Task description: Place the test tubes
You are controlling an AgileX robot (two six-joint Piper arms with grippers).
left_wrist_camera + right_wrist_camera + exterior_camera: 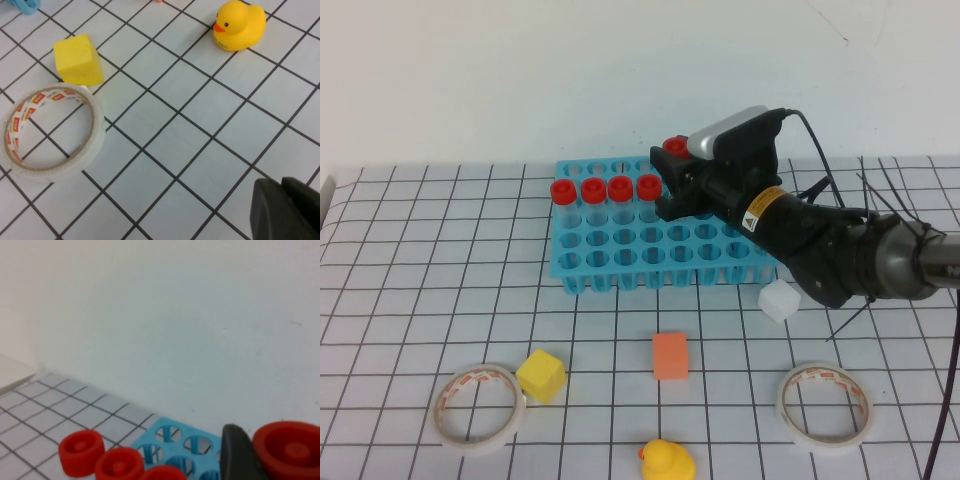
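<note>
The right gripper [672, 172] is clamped on a red-capped test tube [674, 146], holding it cap-up over the far rows of the blue rack [650, 262], just beyond the four capped tubes [607, 190] standing in that rack. The left gripper [286, 210], fingers together, hangs well in front of the rack, near a yellow cube [77, 60] and a tape roll [50, 131].

Yellow warning sticker [757, 209] with a black triangle sign, on the right arm [830, 245] just behind the right gripper [670, 160]; its small print is unreadable. Tape roll [75, 165]: repeated red-and-white printed marks round the inner core, lettering not legible.
</note>
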